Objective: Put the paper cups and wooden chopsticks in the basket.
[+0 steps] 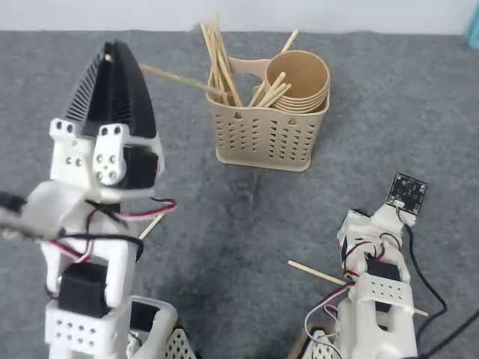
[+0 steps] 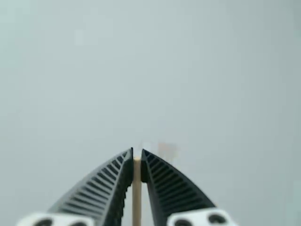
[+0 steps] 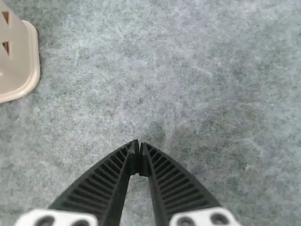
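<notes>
A beige perforated basket point(image 1: 262, 138) stands at the back middle of the grey mat. It holds a stack of paper cups point(image 1: 299, 75) and several wooden chopsticks point(image 1: 217, 60). My left gripper point(image 1: 111, 48) point(image 2: 137, 153) is raised to the basket's left, shut on one chopstick point(image 1: 179, 79) point(image 2: 137, 188). That chopstick's far end touches the basket's near left rim. My right gripper point(image 3: 138, 144) is shut with nothing in it, low over the mat. A corner of the basket point(image 3: 19, 61) lies ahead of it.
One loose chopstick point(image 1: 322, 275) lies on the mat under the right arm point(image 1: 378, 284). Another chopstick point(image 1: 152, 224) pokes out beside the left arm's base. Bare mat lies between the two arms.
</notes>
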`<move>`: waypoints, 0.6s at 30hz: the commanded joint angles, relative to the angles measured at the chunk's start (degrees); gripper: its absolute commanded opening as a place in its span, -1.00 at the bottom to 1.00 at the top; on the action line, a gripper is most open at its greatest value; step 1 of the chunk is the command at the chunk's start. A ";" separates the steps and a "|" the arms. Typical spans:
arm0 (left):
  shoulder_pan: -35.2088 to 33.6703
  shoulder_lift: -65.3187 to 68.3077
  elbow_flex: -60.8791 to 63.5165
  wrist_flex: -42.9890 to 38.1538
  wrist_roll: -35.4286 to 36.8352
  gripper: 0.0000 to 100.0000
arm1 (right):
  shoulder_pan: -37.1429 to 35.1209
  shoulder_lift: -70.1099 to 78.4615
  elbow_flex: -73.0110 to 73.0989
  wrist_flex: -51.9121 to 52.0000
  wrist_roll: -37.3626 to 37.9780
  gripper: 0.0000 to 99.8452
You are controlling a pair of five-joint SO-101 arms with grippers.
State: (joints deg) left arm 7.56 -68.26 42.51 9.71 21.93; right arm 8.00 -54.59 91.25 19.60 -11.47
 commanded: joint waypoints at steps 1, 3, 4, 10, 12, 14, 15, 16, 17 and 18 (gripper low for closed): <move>4.75 5.80 -2.51 -3.96 -0.53 -0.98 | -0.04 -1.63 -1.67 0.04 0.88 -0.98; 4.84 11.16 -5.58 -4.04 -0.53 -0.98 | -0.04 -1.63 -1.67 0.13 0.88 -0.98; 4.75 13.98 -7.34 -3.78 -0.53 -0.98 | -0.04 -1.63 -1.67 0.22 0.88 -0.98; 2.73 26.29 -11.12 -3.78 -0.53 -0.98 | -0.04 -1.63 -1.76 0.22 0.88 -0.98; 2.73 28.92 -11.03 -3.78 -0.53 -0.98 | -0.04 -1.63 -1.76 0.13 0.88 -0.98; 2.73 30.95 -10.15 -3.87 -0.53 -0.98 | -0.04 -1.63 -1.76 0.04 0.88 -0.98; 2.81 31.65 -9.63 -3.87 -0.53 -0.98 | -0.04 -1.63 -1.76 -0.04 0.88 -0.98; 2.99 32.44 -9.10 -3.96 -0.53 -0.98 | -0.04 -1.63 -1.76 -0.04 0.88 -0.98; 3.16 33.23 -8.75 -4.04 -0.53 -0.98 | -0.04 -1.63 -1.76 -0.04 0.88 -0.98; 3.16 33.67 -8.57 -4.04 -0.53 -0.98 | -0.04 -1.63 -1.76 -0.04 0.88 -0.98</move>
State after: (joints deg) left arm 10.64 -35.47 34.24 7.52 21.93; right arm 8.00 -54.59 91.25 19.60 -11.47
